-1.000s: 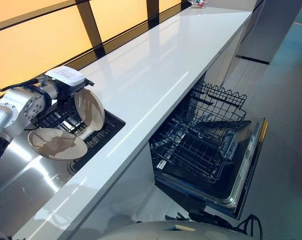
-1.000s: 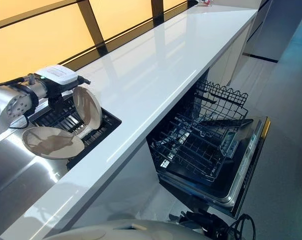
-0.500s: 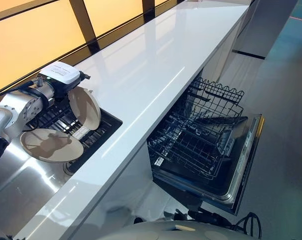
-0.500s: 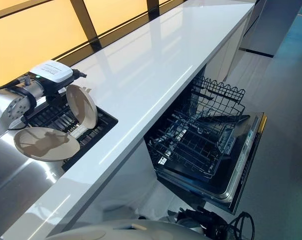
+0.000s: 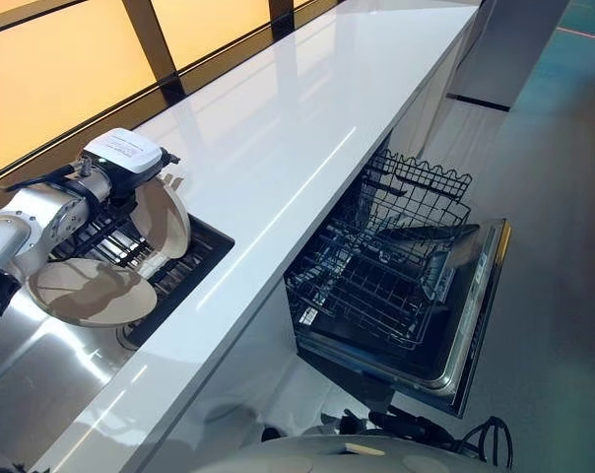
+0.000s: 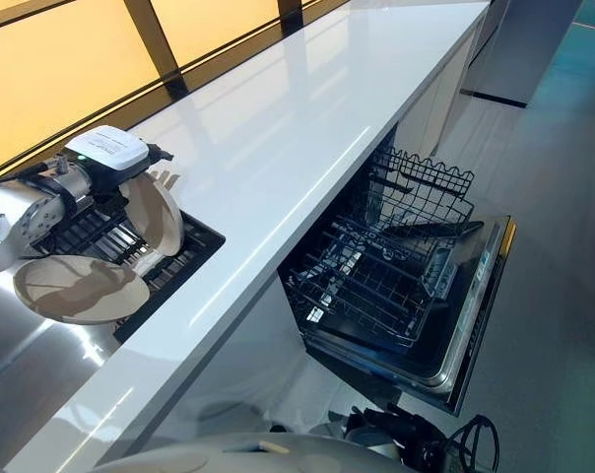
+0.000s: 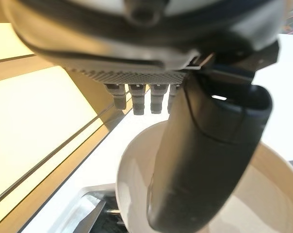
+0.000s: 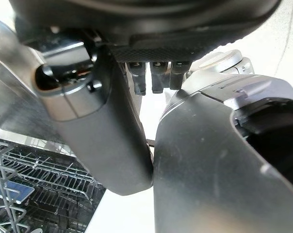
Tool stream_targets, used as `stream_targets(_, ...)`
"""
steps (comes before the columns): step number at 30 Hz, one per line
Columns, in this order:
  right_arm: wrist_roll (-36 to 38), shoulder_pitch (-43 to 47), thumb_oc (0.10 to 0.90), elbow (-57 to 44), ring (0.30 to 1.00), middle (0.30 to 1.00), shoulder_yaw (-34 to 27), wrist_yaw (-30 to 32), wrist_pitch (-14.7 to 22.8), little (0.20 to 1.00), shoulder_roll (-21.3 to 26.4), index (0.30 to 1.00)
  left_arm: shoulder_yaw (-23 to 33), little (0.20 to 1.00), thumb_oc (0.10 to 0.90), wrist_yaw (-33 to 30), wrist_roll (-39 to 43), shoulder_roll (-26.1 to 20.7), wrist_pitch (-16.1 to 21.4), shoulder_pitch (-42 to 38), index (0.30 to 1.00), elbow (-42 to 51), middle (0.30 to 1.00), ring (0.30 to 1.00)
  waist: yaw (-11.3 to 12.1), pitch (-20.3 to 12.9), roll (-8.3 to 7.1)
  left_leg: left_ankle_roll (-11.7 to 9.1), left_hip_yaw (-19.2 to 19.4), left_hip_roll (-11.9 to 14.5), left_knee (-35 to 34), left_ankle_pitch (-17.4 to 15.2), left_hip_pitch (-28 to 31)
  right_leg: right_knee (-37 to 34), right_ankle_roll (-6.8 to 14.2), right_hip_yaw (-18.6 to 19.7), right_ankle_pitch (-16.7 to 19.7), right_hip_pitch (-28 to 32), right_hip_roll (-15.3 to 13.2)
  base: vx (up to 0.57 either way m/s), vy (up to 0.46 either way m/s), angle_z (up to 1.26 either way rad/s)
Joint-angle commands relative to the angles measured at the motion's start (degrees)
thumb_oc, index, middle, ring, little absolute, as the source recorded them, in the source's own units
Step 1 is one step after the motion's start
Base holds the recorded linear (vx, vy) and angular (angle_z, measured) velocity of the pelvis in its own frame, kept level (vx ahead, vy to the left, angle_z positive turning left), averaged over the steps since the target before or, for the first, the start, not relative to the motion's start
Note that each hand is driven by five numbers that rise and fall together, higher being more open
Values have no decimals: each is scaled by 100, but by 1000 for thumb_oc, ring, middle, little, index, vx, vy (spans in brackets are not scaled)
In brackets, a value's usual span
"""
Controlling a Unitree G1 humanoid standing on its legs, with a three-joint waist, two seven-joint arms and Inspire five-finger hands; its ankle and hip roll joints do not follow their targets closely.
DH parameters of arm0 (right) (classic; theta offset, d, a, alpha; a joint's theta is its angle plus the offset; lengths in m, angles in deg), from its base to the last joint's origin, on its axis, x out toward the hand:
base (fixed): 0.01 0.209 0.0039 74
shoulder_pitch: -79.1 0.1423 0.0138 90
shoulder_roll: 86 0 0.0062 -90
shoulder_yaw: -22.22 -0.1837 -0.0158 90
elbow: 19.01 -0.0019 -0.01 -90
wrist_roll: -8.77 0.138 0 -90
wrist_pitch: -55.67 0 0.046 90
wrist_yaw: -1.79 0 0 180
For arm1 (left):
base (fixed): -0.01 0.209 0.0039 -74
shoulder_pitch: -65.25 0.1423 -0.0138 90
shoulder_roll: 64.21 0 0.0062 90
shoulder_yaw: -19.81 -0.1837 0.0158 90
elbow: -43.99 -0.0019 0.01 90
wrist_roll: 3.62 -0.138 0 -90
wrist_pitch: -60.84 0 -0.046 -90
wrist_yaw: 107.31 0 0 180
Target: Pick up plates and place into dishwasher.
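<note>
White counter [image 5: 307, 128] runs long and bare beside a steel sink [image 5: 41, 355], where a dark rack [image 5: 179, 271] sits at the edge. Over that rack the left hand [image 7: 204, 160] is open around a beige plate [image 5: 165, 215] on edge — the thumb lies curled across its inner face, the fingers [image 7: 137, 99] behind the rim. A second plate [image 5: 86, 291] lies flat just beside it, at the rack's near side. Between this plate and the dishwasher [image 5: 455, 325] stands the counter's front edge; the door is folded down below it, and the wire basket [image 5: 386, 266] is pulled out over the door, well apart from the sink. The right hand [image 8: 107, 126] shows in its wrist view, thumb straight, fingers relaxed, holding nothing.
</note>
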Motion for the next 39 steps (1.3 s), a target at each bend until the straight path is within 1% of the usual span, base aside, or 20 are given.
stream_targets(1, 113, -66, 800, -122, 900, 900, 77, 10, -95, 900, 38, 900, 181, 510, 410, -379, -307, -184, -72, -1358, 566, -455, 566, 566, -70, 0, 295, 374, 65, -576, 44, -850, 184, 422, 607, -71, -334, -269, 197, 0, 0, 0)
stream_targets(2, 106, -76, 800, -163, 900, 900, 77, 27, -120, 900, 33, 900, 159, 337, 237, -320, -324, -180, -49, -1376, 418, -429, 418, 418, -79, 0, 295, 374, 71, -577, 44, -852, 182, 422, 610, -64, -332, -275, 198, 0, 0, 0)
stream_targets(3, 114, -84, 800, -198, 900, 900, 78, 36, -146, 900, 36, 900, 139, 200, 100, -262, -354, -178, -22, -1395, 300, -401, 300, 300, -85, 2, 295, 373, 75, -578, 44, -851, 182, 420, 613, -57, -331, -276, 199, 0, 0, 0)
stream_targets(13, 321, -104, 800, -394, 900, 900, 118, 158, -247, 900, 20, 900, -146, 200, 100, -143, -418, -240, -21, -1693, 300, -398, 300, 300, -98, -4, 316, 372, 82, -587, 44, -846, 185, 452, 626, -51, -329, -302, 193, 0, 0, 0)
stream_targets(17, 506, -110, 800, -470, 900, 900, 103, 205, -225, 900, -1, 900, -171, 200, 100, -147, -467, -293, 5, -1708, 300, -382, 300, 300, -87, -15, 330, 369, 79, -589, 44, -835, 182, 451, 633, -62, -323, -301, 181, 0, 0, 0)
stream_targets(22, 836, -115, 800, -838, 900, 900, 107, 210, -200, 900, -15, 900, -139, 200, 100, -247, -455, -410, 3, -1701, 300, -344, 300, 300, -70, -26, 334, 361, 60, -593, 44, -836, 188, 432, 646, -84, -301, -296, 164, 0, 0, 0)
stream_targets(23, 845, -114, 800, -983, 900, 900, 125, 196, -119, 900, -16, 900, -102, 200, 100, -333, -453, -434, -42, -1658, 300, -329, 300, 300, -66, -29, 335, 357, 64, -592, 44, -835, 187, 431, 653, -88, -294, -300, 158, 0, 0, 0)
stream_targets(25, 868, -120, 800, -1166, 900, 900, 165, 196, -80, 900, -27, 900, -58, 200, 100, -416, -439, -456, -72, -1612, 300, -313, 300, 300, -66, -28, 337, 357, 67, -592, 44, -831, 184, 437, 658, -97, -288, -309, 149, 0, 0, 0)
stream_targets(26, 937, -132, 800, -1482, 900, 900, 225, 253, -19, 900, -46, 900, 19, 200, 100, -529, -413, -499, -93, -1557, 300, -306, 300, 300, -60, -21, 333, 357, 71, -589, 44, -829, 183, 454, 662, -106, -287, -323, 138, -32, 0, -1)
stream_targets(28, 910, -172, 800, -2032, 900, 900, 340, 417, 263, 900, -71, 900, 238, 200, 100, -836, -276, -542, -120, -1346, 300, -300, 300, 300, -57, -6, 325, 366, 68, -593, 44, -836, 183, 469, 666, -114, -286, -338, 119, -41, 5, 0)
stream_targets(30, 556, -201, 800, -2470, 900, 900, 466, 631, 619, 900, -54, 900, 465, 200, 100, -1126, -181, -542, -131, -1132, 300, -304, 300, 300, -62, 2, 321, 368, 70, -597, 44, -840, 174, 472, 680, -116, -279, -353, 95, -48, 18, 0)
stream_targets(31, 217, -220, 800, -2711, 900, 900, 540, 715, 783, 900, -30, 900, 592, 200, 100, -1259, -109, -558, -142, -1015, 300, -300, 300, 300, -64, 9, 317, 370, 73, -599, 44, -846, 171, 470, 688, -118, -272, -362, 80, -51, 28, -1)
stream_targets(33, -491, -272, 800, -3105, 900, 900, 674, 900, 936, 900, 37, 900, 873, 200, 100, -1475, -22, -612, -126, -753, 300, -264, 300, 300, -76, 22, 312, 368, 87, -599, 44, -846, 169, 479, 710, -121, -254, -386, 55, -53, 33, -3)
stream_targets(34, -1092, -295, 800, -3393, 900, 900, 785, 961, 886, 900, 129, 900, 1057, 200, 100, -1644, 62, -656, -103, -576, 300, -263, 300, 300, -71, 36, 296, 368, 96, -599, 44, -854, 167, 478, 727, -116, -245, -401, 36, -59, 34, -5)
stream_targets(36, -1600, -342, 800, -3833, 900, 900, 925, 912, 588, 900, 281, 900, 1355, 200, 100, -1844, 96, -705, -62, -277, 300, -264, 300, 300, -80, 55, 263, 361, 121, -595, 44, -859, 164, 487, 753, -120, -220, -442, 8, -69, 29, -10)
stream_targets(39, -1942, -366, 800, -4150, 900, 900, 1077, 668, 359, 900, 479, 900, 1532, 200, 100, -2034, 129, -765, -43, -38, 300, -261, 300, 300, -88, 76, 224, 355, 160, -587, 44, -861, 170, 523, 778, -146, -199, -485, -24, -57, 20, -9)
